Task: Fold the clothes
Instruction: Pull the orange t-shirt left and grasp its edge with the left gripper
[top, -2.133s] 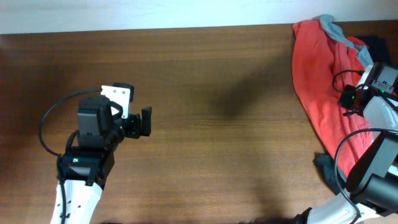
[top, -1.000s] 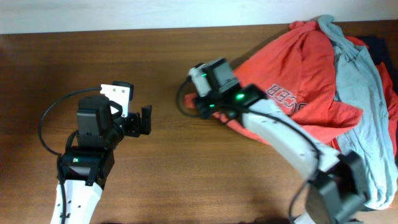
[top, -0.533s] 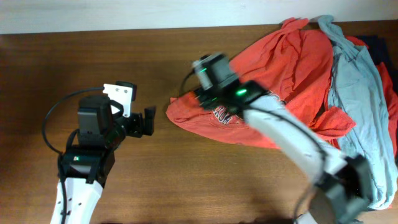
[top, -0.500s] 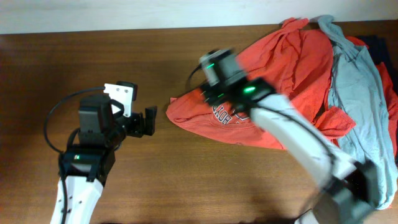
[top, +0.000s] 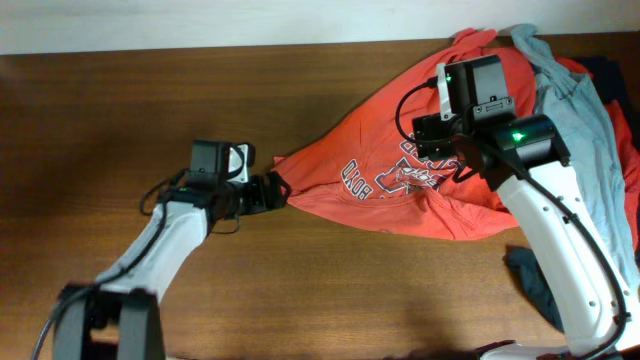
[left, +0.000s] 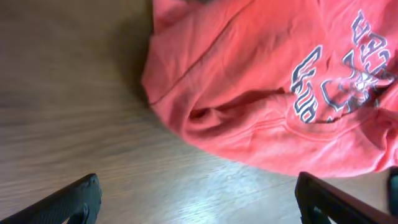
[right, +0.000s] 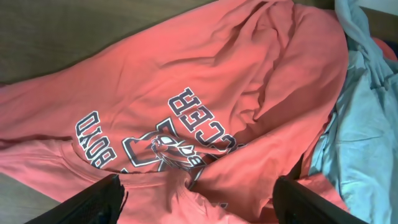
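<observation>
Left claw (top: 268, 192), jaws apart, has closed in on the 9 o'clock tip of the orange-red printed T-shirt (top: 330, 165), which stretches toward 2 o'clock across the brown wooden table (top: 150, 100); right claw (top: 435, 140), also spread, has drawn back above the chest print (top: 385, 180).

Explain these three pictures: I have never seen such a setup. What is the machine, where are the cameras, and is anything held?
The machine is a left arm and a right arm at a brown table. The wide picture looks down from above; the other two come from a camera on each wrist, so the dark tips in their bottom corners are that arm's own fingers. An orange-red T-shirt with lettering lies spread on the table, with a grey-blue garment and a navy piece beside it at the right. The left gripper is open at the shirt's pointed end; the right gripper is open above the print. Neither holds anything.
</observation>
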